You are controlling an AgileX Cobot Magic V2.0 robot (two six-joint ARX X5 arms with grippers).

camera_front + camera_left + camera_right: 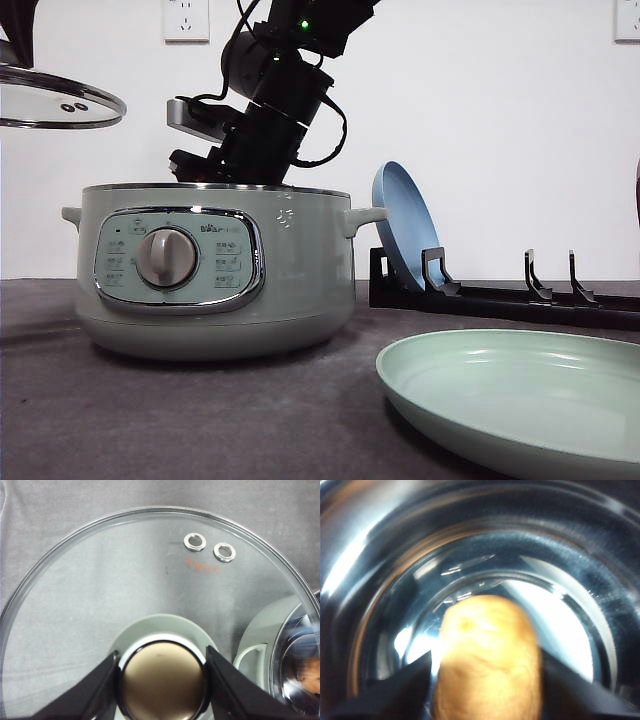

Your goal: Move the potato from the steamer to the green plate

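Right end effector [485, 690] is down inside the steamer [215, 270], fingers [400, 685] on either side of the potato [487, 665]. They look snug against it, but the wrist view is blurred, so whether the grip is closed is unclear. The potato sits low in the steel bowl, near the bottom. Step in hand, as I judge it: secure the potato and lift it out.

To do it well: close firmly across the narrow middle, since the rounded skin may slip. Raise straight up until clear of the rim, and avoid knocking the wall. Then carry toward the table's front right corner and set it low on the plate [520, 400], near its centre so it can't roll off.

Left end effector [162, 680] is clamped on the lid knob [162, 682], holding the lid [55, 100] high over the table's left edge, clear of the pot. A blue plate [405, 230] leans in the rack [500, 295] behind, off the carry path.
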